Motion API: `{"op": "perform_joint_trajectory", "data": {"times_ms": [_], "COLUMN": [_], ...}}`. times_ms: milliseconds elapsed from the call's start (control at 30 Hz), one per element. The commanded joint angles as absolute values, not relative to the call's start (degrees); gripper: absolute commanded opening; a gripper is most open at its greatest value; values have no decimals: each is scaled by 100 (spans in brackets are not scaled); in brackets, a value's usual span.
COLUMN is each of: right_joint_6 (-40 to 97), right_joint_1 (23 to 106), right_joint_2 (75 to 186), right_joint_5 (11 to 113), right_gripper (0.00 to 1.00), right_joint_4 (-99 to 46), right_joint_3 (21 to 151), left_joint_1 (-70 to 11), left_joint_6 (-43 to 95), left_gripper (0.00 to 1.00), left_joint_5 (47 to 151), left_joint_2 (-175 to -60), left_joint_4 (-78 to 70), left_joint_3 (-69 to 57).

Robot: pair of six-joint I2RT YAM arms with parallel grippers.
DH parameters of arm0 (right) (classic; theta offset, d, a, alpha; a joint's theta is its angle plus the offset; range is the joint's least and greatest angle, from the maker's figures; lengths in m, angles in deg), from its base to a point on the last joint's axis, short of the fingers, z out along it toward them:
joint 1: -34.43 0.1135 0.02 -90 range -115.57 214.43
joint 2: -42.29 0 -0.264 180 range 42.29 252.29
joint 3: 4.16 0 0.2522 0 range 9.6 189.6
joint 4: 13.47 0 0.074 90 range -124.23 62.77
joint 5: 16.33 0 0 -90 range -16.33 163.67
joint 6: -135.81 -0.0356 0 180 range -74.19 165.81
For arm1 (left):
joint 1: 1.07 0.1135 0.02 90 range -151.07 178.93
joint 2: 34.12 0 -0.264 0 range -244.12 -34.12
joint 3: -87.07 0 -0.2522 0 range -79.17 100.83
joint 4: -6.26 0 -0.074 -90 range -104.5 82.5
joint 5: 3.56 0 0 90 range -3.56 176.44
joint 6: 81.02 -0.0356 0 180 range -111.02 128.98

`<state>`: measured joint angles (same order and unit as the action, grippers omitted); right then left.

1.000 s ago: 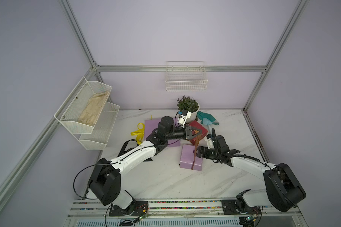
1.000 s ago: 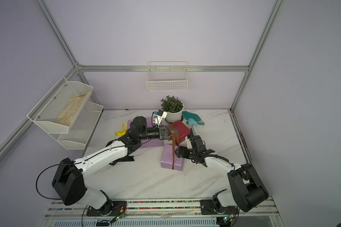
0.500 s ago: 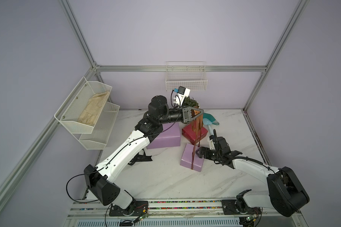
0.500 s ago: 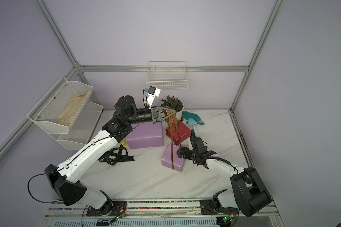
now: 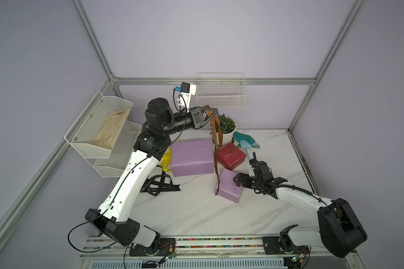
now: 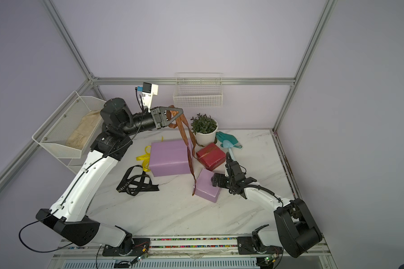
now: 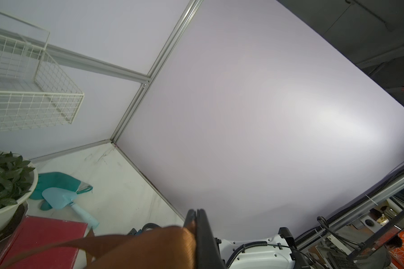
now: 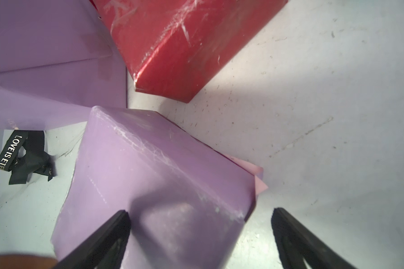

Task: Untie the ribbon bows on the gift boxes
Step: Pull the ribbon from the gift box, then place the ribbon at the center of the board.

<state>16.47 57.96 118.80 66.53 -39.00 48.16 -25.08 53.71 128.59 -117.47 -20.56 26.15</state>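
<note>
Beside the large lilac box point(image 5: 192, 157), poised over the small lilac box point(image 5: 229, 189) with right gripper point(image 5: 238, 181) splayed, empty; overhead, pinching the brown ribbon point(image 5: 216, 163) in clenched left gripper point(image 5: 214, 113). Might drag that unheld box if snagged beneath. Bare box top from right wrist only; whole hanging tail in both top views only.

Black ribbon point(image 8: 9, 151) reads "LOVE IS ETE", remainder hidden.
</note>
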Motion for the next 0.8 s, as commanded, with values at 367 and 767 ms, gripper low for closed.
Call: {"op": "perform_joint_trajectory", "data": {"times_ms": [367,767], "right_joint_6": [1952,1899], "right_joint_1": [5817,5816], "right_joint_2": [11590,11569], "right_joint_5": [7007,7280], "right_gripper": [97,97], "right_joint_4": [-4597,-4531], "right_joint_3": [5493,5516], "left_joint_1": [-1645,-1060], "left_joint_6": [4633,3630], "left_gripper": [0,0], "left_joint_5": [12312,10344], "left_joint_2": [-10307,-9035], "left_joint_4": [-2699,-3960], "left_joint_3": [1471,-1140]}}
